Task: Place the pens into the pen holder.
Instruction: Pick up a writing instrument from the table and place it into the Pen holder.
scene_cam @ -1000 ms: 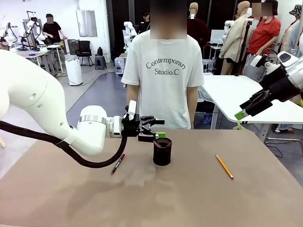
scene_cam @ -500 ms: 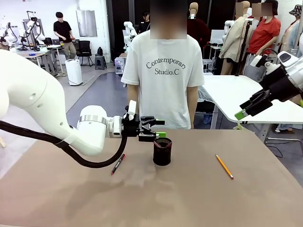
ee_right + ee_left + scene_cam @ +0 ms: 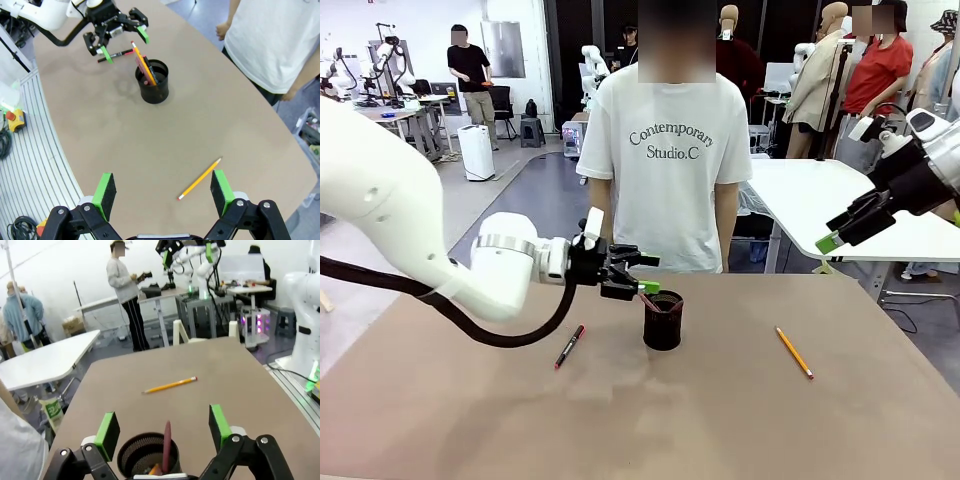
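We are holding our left hand [image 3: 645,274] wide open and empty just left of the one small black cylindrical metal-mesh pen holder [image 3: 662,325], which is standing mid-surface, so we are judging one drop finished and a fresh pick due. Inside it we are counting at least three things: a pinkish-red pencil [image 3: 166,440], an orange-yellow stick [image 3: 141,59] and a dark pen. Two more are lying on the brown surface [image 3: 720,420]: a black pen with red ends [image 3: 570,346] near-left of the holder, and a yellow-orange pencil [image 3: 794,352] well to its right. Our right hand [image 3: 162,192] is hanging open and empty, high at the right. Next we are needing to lower the left hand onto the black pen and close across it.
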